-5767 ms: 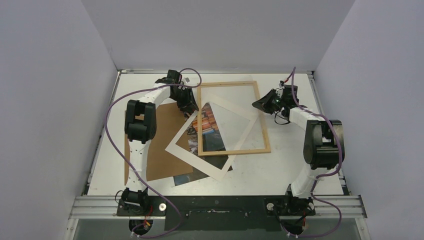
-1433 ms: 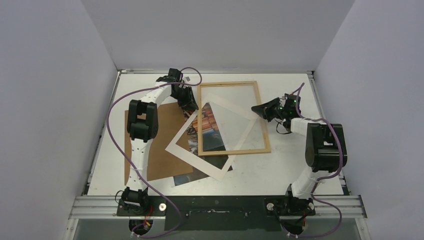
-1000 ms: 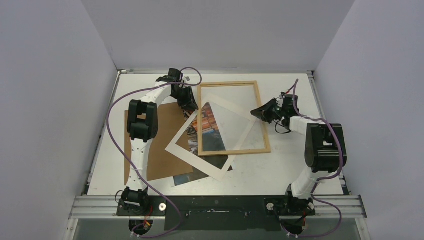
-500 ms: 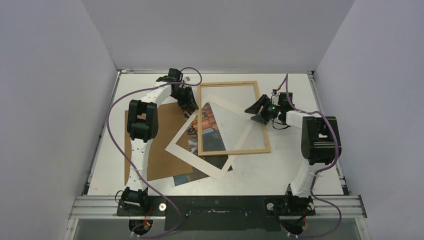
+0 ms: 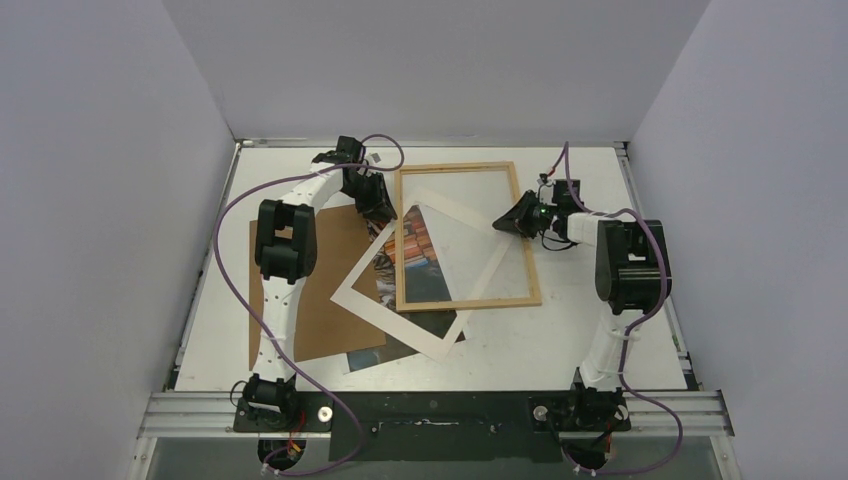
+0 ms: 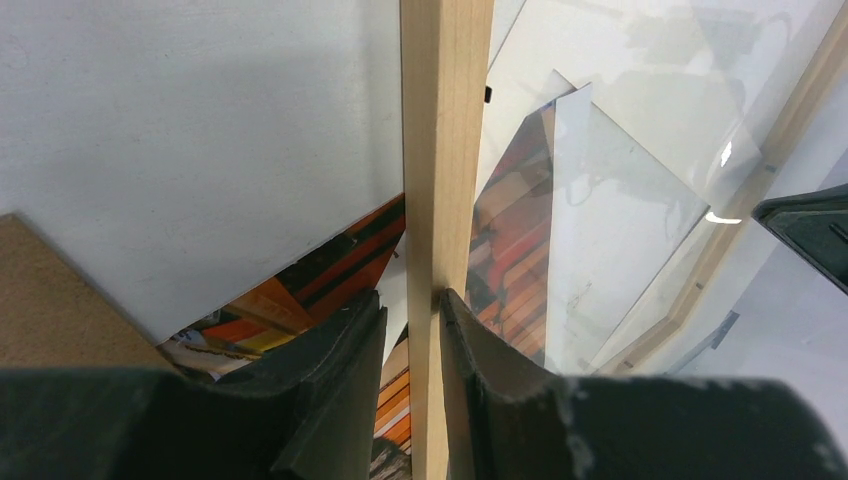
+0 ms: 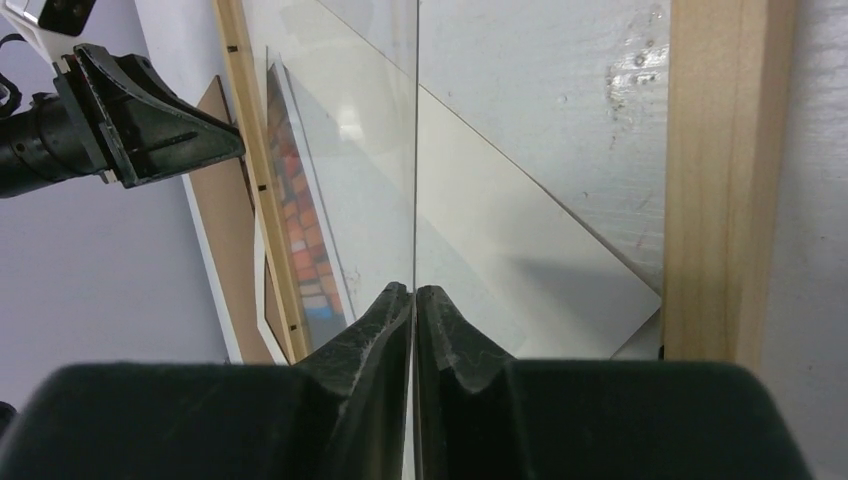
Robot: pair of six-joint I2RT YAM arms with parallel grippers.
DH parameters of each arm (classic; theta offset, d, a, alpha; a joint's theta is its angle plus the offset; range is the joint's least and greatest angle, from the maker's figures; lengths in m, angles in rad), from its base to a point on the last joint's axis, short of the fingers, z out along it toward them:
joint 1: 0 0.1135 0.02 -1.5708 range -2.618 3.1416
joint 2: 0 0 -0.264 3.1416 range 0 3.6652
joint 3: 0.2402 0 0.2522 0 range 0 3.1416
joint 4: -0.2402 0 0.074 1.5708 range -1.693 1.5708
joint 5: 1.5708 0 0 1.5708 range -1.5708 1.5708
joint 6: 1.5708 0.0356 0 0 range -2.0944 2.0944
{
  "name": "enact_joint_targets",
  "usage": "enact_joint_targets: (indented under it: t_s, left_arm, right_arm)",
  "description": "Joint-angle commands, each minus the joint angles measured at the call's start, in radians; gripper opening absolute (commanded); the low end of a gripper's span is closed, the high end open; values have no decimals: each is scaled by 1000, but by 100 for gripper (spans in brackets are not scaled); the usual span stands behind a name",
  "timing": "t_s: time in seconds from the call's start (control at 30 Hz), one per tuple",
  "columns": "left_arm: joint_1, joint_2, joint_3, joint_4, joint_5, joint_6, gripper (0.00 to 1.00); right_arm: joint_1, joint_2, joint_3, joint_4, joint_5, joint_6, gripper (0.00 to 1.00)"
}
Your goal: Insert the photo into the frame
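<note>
The light-wood frame (image 5: pixel 527 262) lies flat mid-table. My left gripper (image 5: pixel 383 213) is shut on its left rail (image 6: pixel 440 150), which runs between the fingers (image 6: pixel 345 365). The photo (image 5: pixel 418 248) lies under the frame and a white mat, with its colourful books showing; it also shows in the left wrist view (image 6: pixel 300 295) and the right wrist view (image 7: pixel 300 200). My right gripper (image 5: pixel 506 226) is just inside the frame's right rail (image 7: pixel 725 180). Its fingers (image 7: pixel 370 340) are shut on the edge of a clear pane (image 7: pixel 415 150) that lies inside the frame.
A white mat (image 5: pixel 385 305) with a rectangular opening lies askew under the frame. A brown backing board (image 5: pixel 315 300) lies at the left below the mat. The clear pane (image 6: pixel 610 230) slants up toward the right gripper (image 6: pixel 810 230). Grey walls close in the table.
My right gripper has moved down beside the frame's right rail, turned its wrist and closed on the clear pane's edge. The left arm, frame, mat and photo have not moved.
</note>
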Motion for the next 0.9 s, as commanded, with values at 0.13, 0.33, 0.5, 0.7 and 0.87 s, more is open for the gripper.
enact_joint_targets:
  t_s: [0.13, 0.33, 0.5, 0.7, 0.87]
  left_arm:
    - [-8, 88, -6, -15, -85, 31, 26]
    - [-8, 90, -5, -15, -83, 31, 26]
    - [-8, 90, -4, -12, -82, 30, 26]
    - [-8, 90, -7, -13, -81, 29, 26]
    - [-8, 91, -9, -11, -82, 30, 26]
  right_arm:
    - [23, -33, -67, 160, -18, 37, 5]
    - [33, -28, -63, 167, -7, 19, 8]
    - [48, -29, -44, 124, 32, -17, 8]
    - [56, -49, -36, 94, 81, -56, 4]
    - [68, -75, -51, 109, 66, -94, 2]
